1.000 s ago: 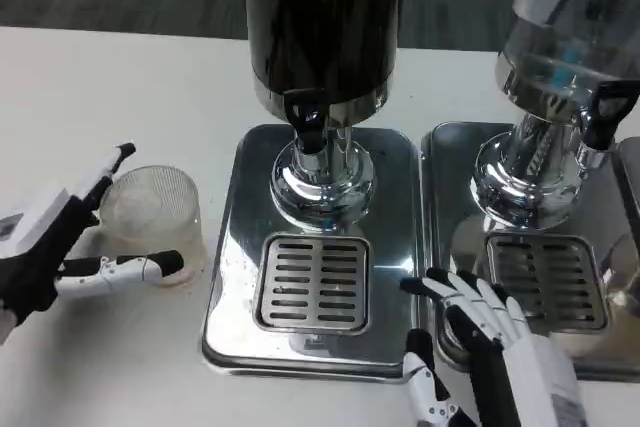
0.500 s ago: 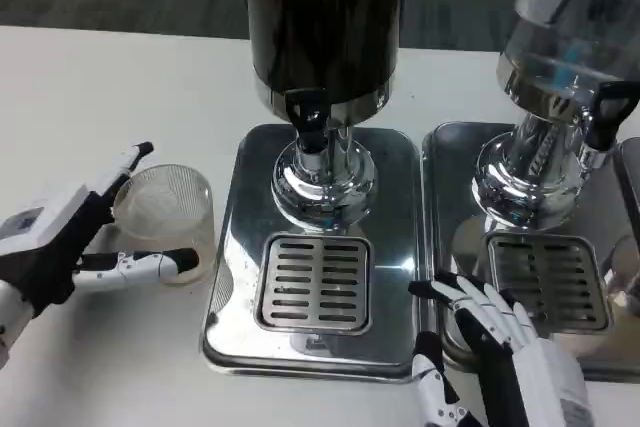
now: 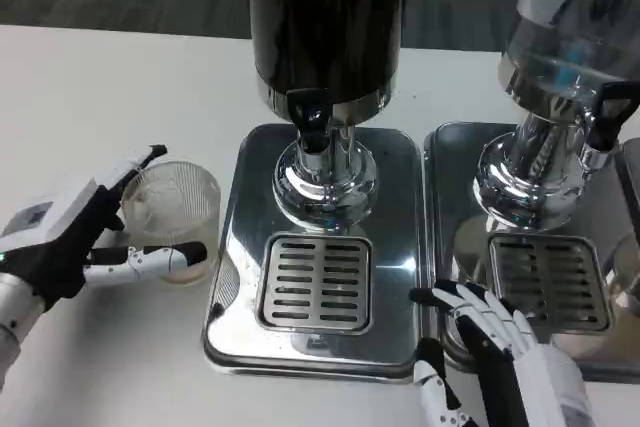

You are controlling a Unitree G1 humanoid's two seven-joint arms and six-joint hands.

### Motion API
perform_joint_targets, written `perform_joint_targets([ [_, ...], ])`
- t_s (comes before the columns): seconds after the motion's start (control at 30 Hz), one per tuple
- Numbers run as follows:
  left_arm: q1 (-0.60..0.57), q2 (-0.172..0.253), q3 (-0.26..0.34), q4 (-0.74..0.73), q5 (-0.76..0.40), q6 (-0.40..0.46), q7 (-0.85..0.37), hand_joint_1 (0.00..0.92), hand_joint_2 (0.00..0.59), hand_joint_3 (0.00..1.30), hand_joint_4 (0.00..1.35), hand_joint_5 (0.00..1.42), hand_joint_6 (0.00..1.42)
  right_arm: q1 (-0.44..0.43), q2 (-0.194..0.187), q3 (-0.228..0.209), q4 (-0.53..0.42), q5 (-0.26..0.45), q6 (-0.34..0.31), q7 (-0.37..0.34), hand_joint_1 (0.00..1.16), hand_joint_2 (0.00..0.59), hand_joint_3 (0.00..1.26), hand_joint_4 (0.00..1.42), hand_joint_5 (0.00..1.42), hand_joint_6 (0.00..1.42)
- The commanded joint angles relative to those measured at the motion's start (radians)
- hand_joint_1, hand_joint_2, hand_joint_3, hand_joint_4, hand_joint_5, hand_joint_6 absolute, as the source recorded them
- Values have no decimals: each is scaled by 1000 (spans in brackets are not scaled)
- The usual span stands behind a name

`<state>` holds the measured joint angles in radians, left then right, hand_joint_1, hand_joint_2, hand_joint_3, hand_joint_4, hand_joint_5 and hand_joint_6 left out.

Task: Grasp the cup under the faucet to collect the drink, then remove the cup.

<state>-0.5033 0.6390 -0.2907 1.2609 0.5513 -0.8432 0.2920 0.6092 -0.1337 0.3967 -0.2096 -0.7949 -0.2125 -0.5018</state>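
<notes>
A clear ribbed plastic cup (image 3: 178, 209) stands on the white table just left of the steel drip tray (image 3: 232, 287). My left hand (image 3: 70, 242) is closing around it, with one finger behind the cup's rim and the thumb across its front. The black faucet (image 3: 308, 113) of the dark drink dispenser (image 3: 325, 17) hangs over the slotted grate (image 3: 316, 282), which carries nothing. At the bottom right my right hand (image 3: 500, 352) lies with its fingers spread and nothing in them, over the gap between the two trays.
A second dispenser (image 3: 565, 37) with a clear tank and its own tap (image 3: 605, 112) stands at the right on another steel tray (image 3: 450, 177). Bare white table stretches to the left and behind the cup.
My left hand has slid to the right with the cup, bringing it close to the drip tray's left edge. The right hand has barely moved.
</notes>
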Motion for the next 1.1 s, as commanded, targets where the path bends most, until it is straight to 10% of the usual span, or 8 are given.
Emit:
perform_joint_targets([
  [0.03,12,-31,6,11,-19,-14,-3,294,95,87,80,301,568,16,-8,-10,-26,8,7,13,205,499,317,187,120,36],
  [0.67,75,-108,71,1,-151,-54,-69,410,131,530,572,820,1130,46,-20,-32,-64,19,10,56,204,499,317,195,122,33],
  [1.1,96,-95,92,-18,-149,-95,-26,406,104,600,667,927,1234,44,-18,-26,-64,24,4,64,203,499,317,197,122,20],
])
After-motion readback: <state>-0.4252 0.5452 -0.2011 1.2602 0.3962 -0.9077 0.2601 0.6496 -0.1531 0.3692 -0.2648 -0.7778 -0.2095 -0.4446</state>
